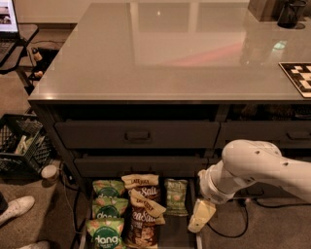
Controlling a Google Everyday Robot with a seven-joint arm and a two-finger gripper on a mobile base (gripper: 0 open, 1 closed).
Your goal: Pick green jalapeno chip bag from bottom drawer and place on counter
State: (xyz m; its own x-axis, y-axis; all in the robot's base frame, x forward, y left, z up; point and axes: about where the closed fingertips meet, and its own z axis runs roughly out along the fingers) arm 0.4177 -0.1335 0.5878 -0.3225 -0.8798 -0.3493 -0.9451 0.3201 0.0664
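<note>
The green jalapeno chip bag [176, 196] lies flat at the right side of the open bottom drawer [178, 234], beside the brown-and-cream bags. My gripper [198, 220] hangs low at the end of the white arm, just right of the bag, over the drawer's right edge. It holds nothing that I can see. The glossy grey counter [160, 53] spreads above the drawer cabinet.
Three green "dang" bags [106, 220] and brown "Sea Salt" bags [142, 209] fill the drawer's left and middle. A black crate [22, 146] and a white shoe [17, 208] are on the floor at left. A checkered board [299, 77] and a dark cup [291, 12] sit on the counter.
</note>
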